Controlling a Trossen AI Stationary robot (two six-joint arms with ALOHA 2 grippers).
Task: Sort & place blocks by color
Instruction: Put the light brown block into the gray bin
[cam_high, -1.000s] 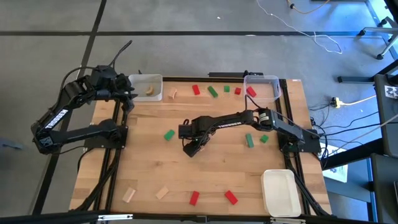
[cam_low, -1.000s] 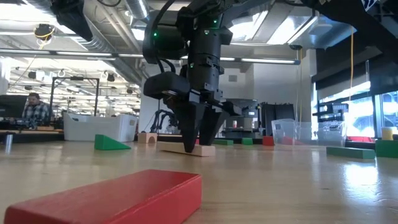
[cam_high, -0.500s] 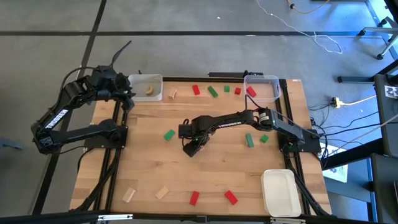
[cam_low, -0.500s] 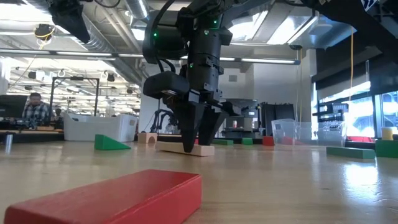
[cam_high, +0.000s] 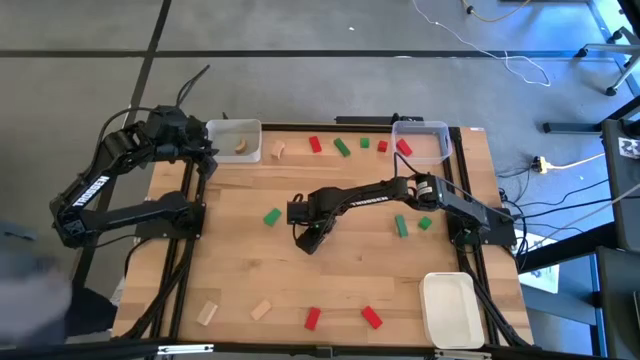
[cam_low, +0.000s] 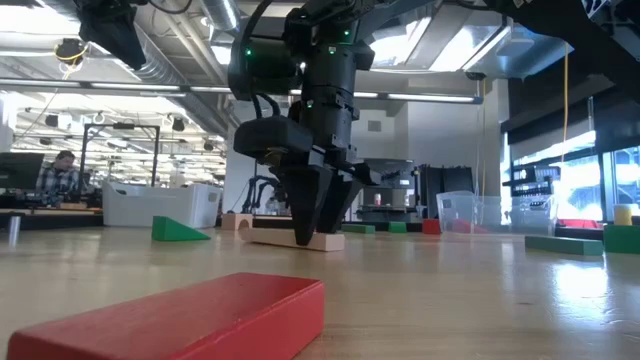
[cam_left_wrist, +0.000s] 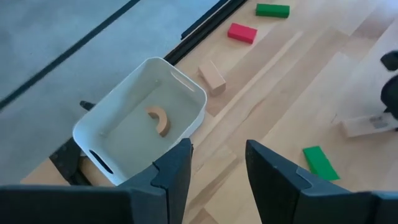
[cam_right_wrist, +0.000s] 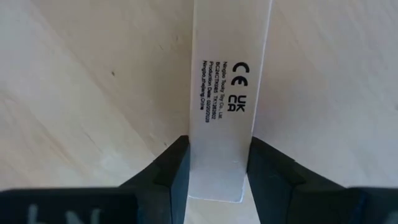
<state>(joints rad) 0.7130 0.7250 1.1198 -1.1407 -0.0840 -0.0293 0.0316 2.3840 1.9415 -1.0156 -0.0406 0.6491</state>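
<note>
1. Our right gripper (cam_low: 312, 238) stands tip-down at mid-desk, its fingers (cam_right_wrist: 163, 177) pinching a tan block (cam_right_wrist: 229, 99) across its narrow width. The block lies flat on the desk (cam_high: 350, 290). The hold sits at one end of the block, so we judge that the long free end could sag or swing once lifted.
2. The block's faces look smooth, and the fingers touch only its edges. If the squeeze is light, the block may slip out on the way up.
3. A green block (cam_high: 271, 216) lies near the gripper. A low sideways sweep could knock it, so we would rise first.
4. Our left gripper (cam_left_wrist: 214, 163) hangs above the left bin (cam_left_wrist: 140, 121), fingers spread and holding nothing. That bin already holds a curved tan piece (cam_left_wrist: 158, 119). If the tan block goes there, our two arms could crowd each other at the far left corner.
5. A second bin (cam_high: 420, 137) stands at the far right corner with a red block (cam_high: 403, 147) at it. Dropping tan wood there would spoil the sort.
6. Other blocks, red (cam_high: 371, 317), green (cam_high: 401, 226) and tan (cam_high: 260, 310), lie scattered well apart. A dropped block could roll among them.
</note>
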